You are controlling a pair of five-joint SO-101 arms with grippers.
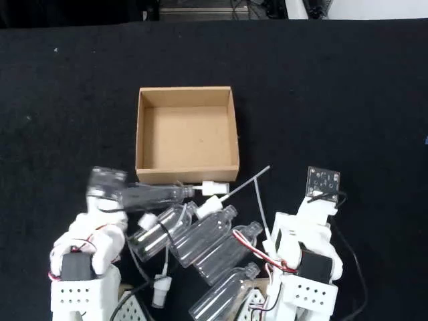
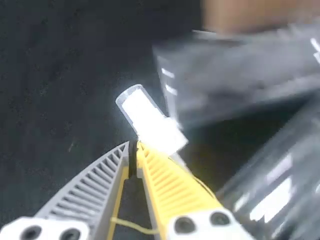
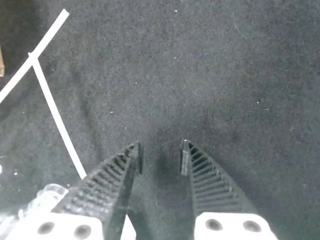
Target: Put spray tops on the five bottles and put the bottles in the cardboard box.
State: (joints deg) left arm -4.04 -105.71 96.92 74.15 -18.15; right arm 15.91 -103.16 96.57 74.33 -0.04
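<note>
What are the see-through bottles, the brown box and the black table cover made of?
The bottles look like clear glossy plastic: you see through them and they catch highlights. The box looks like plain matte brown cardboard, thin-walled. The table cover seems black fabric, perhaps felt: dull, flecked with lint.

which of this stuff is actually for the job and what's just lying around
For the job:
- five clear plastic bottles, lying on their sides
- white plastic spray tops with thin dip tubes, loose among the bottles
- open brown cardboard box

Just there:
- black cloth table cover
- red wires by one arm
</note>
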